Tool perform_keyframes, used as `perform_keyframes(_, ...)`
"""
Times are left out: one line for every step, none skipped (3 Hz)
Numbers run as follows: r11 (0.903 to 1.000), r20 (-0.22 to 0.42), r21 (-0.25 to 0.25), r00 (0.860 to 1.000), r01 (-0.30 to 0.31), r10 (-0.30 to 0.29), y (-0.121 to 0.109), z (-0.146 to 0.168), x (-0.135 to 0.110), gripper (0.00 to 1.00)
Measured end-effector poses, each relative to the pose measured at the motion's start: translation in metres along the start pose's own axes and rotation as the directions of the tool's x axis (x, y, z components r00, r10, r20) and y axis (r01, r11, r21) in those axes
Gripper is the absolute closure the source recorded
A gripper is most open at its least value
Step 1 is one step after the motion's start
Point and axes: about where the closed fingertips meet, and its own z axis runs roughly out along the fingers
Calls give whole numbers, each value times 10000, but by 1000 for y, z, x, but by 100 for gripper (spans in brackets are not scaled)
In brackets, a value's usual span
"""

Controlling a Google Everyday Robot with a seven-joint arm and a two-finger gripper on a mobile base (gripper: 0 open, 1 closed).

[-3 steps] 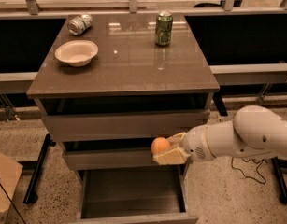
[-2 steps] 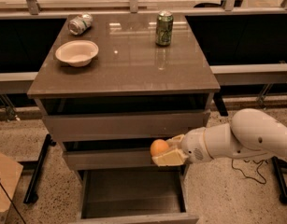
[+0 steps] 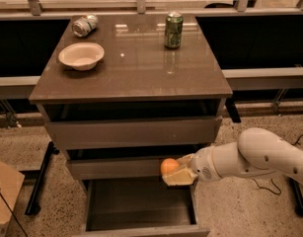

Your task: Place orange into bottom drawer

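The orange [image 3: 168, 166] is small, round and bright, held in my gripper [image 3: 174, 172] at the end of the white arm coming in from the right. The gripper is shut on it, in front of the middle drawer's front, just above the right rear part of the bottom drawer [image 3: 141, 204]. The bottom drawer is pulled out, a wide shallow box with a dark interior, and nothing shows inside it. The lower finger [image 3: 180, 177] lies under the orange.
On the brown cabinet top [image 3: 136, 63] stand a beige bowl [image 3: 81, 56], a green soda can [image 3: 173, 30] upright, and a silver can [image 3: 85, 25] on its side. The top drawer [image 3: 133, 131] and middle drawer [image 3: 116, 168] are slightly ajar. A cardboard box [image 3: 3, 191] is at the left.
The arm and the orange have moved almost straight down, toward the space over the open bottom drawer. The grip is unchanged.
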Motion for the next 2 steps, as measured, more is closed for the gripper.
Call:
perform_keyframes(9937, 130, -553, 9950, -979, 987, -29, 39, 66, 100)
perform_keyframes(9831, 234, -1060, 9880, -1494, 1526, -52, 69, 108, 100)
